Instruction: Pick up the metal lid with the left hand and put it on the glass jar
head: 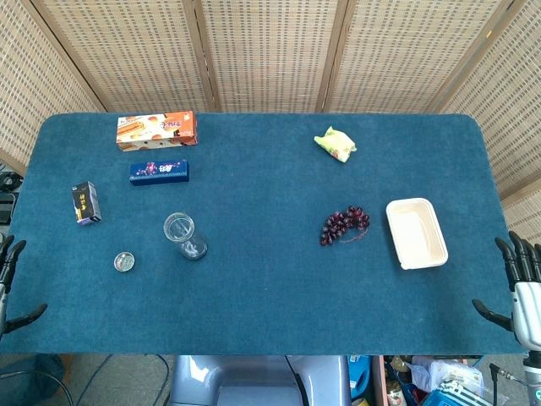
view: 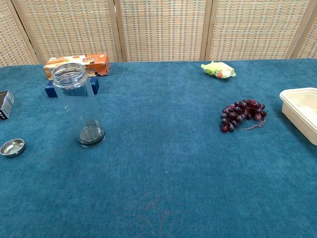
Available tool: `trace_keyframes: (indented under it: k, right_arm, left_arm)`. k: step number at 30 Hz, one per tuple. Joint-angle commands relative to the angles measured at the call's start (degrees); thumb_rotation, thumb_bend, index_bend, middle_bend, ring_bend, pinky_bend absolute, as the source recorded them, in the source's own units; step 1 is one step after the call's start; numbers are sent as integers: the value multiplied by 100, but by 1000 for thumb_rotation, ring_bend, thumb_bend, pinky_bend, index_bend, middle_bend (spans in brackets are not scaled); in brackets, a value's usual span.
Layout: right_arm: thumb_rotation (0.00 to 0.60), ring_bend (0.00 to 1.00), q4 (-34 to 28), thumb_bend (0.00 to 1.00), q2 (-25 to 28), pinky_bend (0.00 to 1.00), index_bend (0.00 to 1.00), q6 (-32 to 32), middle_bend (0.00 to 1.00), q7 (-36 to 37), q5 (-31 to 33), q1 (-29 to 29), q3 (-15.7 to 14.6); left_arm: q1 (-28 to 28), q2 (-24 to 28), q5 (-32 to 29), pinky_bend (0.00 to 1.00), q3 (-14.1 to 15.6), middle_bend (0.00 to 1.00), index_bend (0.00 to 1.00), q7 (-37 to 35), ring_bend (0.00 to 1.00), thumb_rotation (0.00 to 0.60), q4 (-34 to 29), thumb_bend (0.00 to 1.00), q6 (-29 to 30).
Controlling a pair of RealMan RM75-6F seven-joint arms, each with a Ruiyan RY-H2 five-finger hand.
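Fingers apart on both hands, left (head: 12, 283) and right (head: 517, 288), holding nothing.
Lid (head: 124, 261) lies just left of upright jar (head: 184, 236), apart.

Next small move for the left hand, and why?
Probably reach the left hand in toward the metal lid. The hand sits open at the table edge holding nothing; the lid lies flat on the cloth beside the upright, uncapped glass jar.
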Motion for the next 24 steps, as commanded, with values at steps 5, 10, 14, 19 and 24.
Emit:
trace_keyframes:
  k: [5,10,14,19,24]
  right_arm:
    - [600,0,4,0,7,0,28,-25,0,33,-19,4,-17]
    - [600,0,-3,0,21,0,28,-35,0,68,-2,6,-9]
    - [600,0,-10,0,32,0,28,-91,0,87,54,20,-1]
    - [600,0,3,0,49,0,28,-180,0,141,143,42,12]
    - [600,0,33,0,77,0,28,-222,0,254,210,50,34]
  left_arm:
    - [-101,35,-71,0,3,0,0,-130,0,600,50,108,-240]
    - [-530,-194,-244,0,-105,0,44,-126,0,600,310,109,-934]
    - [-901,-542,-493,0,-268,0,279,-37,0,600,589,161,-1453]
    - [-1346,-1041,-792,0,-445,0,399,429,0,600,999,304,-1974]
    - [-1581,-1411,-1242,0,-512,0,424,817,0,600,1221,310,-2350]
